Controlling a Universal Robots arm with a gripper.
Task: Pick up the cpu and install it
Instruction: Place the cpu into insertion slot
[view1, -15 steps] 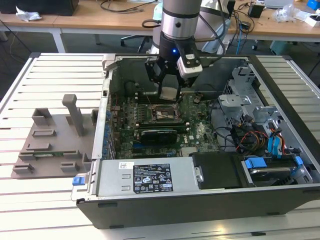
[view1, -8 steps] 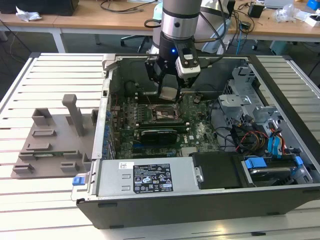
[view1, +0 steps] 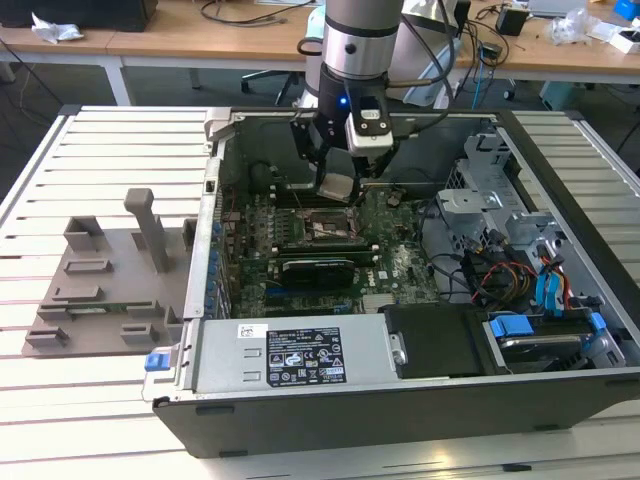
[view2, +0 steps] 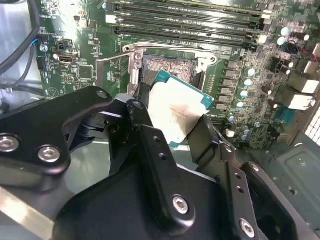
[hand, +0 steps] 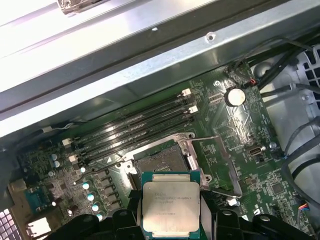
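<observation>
My gripper (view1: 335, 187) hangs inside the open computer case, shut on the cpu (view1: 336, 186), a flat square chip with a silvery top and green rim. In both wrist views the cpu (view2: 176, 114) (hand: 171, 202) sits clamped between the black fingers (view2: 210, 137), held just above the motherboard. The open socket (hand: 159, 161) with its raised metal load frame (hand: 212, 160) lies directly beyond the chip on the green board. In the exterior view the socket (view1: 325, 228) is just below the gripper.
Black memory slots (hand: 135, 125) run beside the socket. A power supply (view1: 300, 355) and drive bays with cables (view1: 520, 260) fill the case. A grey plastic tray with raised blocks (view1: 105, 275) lies at the exterior view's left on the slatted table.
</observation>
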